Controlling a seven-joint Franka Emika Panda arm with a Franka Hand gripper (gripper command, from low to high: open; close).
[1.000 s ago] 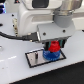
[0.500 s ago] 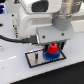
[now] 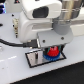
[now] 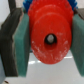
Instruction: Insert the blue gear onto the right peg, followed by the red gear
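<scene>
The white robot arm's gripper (image 4: 47, 44) is clamped on the small round bright-red plastic gear (image 4: 49, 37), teal pads (image 4: 22, 42) pressing its sides; the gear hangs over the flat bright-blue toothed disc (image 3: 47, 56) on the black-rimmed grey rectangular plate (image 3: 35, 60).

The red gear (image 4: 49, 36) looks like smooth moulded plastic with a soft sheen, and the blue gear (image 3: 50, 57) under it has the same bright plastic look. The gripper (image 4: 47, 42) fingers carry matt green pads (image 4: 22, 42) that seem rubbery, set on dull dark backing, while the arm's shells (image 3: 42, 10) are glossy white plastic. The plate (image 3: 35, 60) has a pale grey, faintly reflective face with a matt black rim, and the table (image 3: 15, 70) is smooth, slightly shiny white.
</scene>
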